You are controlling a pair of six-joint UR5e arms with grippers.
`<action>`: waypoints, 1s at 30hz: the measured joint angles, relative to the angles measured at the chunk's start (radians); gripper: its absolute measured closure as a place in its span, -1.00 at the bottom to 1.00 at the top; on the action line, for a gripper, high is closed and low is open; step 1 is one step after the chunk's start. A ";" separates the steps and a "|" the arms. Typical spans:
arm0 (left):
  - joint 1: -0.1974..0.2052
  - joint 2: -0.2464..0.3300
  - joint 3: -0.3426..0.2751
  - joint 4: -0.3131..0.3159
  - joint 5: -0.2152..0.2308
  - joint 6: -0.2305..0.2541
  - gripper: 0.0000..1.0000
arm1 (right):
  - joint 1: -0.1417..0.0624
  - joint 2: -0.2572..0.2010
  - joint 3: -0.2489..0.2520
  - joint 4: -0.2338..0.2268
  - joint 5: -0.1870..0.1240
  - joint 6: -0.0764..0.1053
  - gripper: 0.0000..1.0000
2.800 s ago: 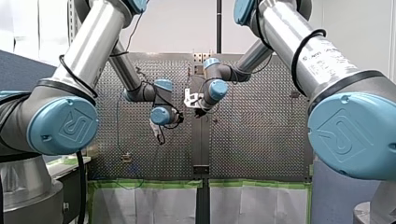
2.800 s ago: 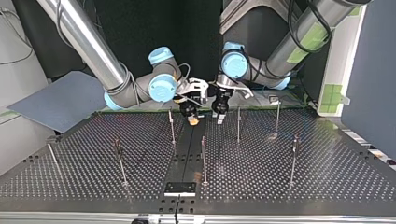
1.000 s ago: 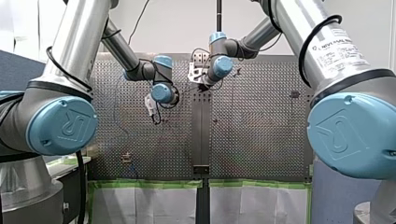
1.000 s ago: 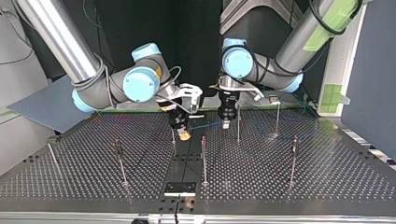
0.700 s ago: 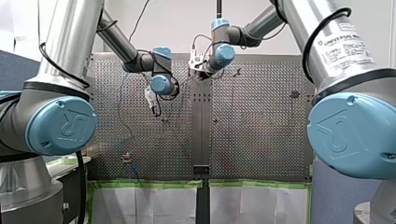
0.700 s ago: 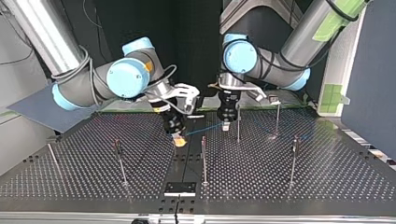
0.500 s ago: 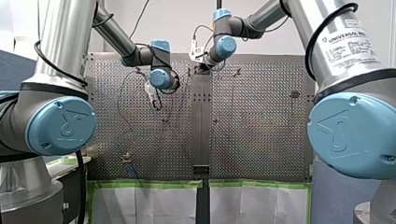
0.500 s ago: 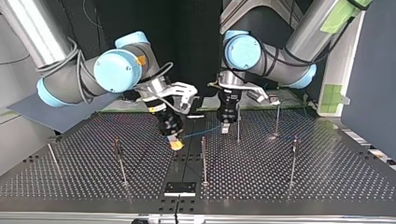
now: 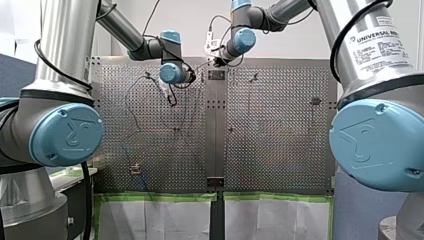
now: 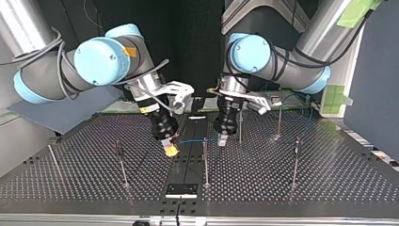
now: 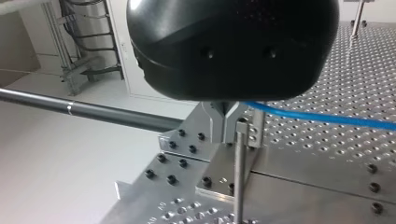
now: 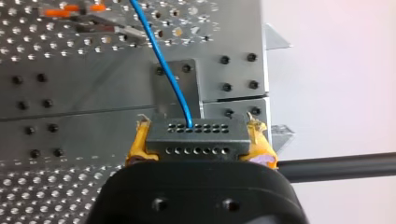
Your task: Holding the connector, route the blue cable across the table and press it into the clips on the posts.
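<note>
right gripper (image 10: 170, 149) clamps connector (image 12: 195, 138) by its sides | left gripper (image 11: 229, 122) pinches cable (image 11: 317, 117) | cable spans between them, top view centre | likely light, limp, thin; hold connector body, not cable

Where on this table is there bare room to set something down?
In the top view, bare table between the centre post and the post at its right. Crowded around the cable between my left tool and my right tool.

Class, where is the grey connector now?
The grey rectangular connector sits between my right gripper's yellow pads, just left of the thin metal centre post in the top view.
</note>
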 joint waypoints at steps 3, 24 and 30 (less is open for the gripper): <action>0.002 -0.025 0.006 0.002 -0.012 0.002 1.00 | -0.001 0.014 0.000 0.001 0.000 0.000 1.00; 0.049 -0.082 0.038 0.046 0.015 -0.020 1.00 | -0.022 0.045 0.002 -0.002 0.000 0.001 1.00; 0.070 -0.106 0.077 0.034 0.039 -0.022 1.00 | -0.034 0.064 0.002 -0.005 0.001 0.001 1.00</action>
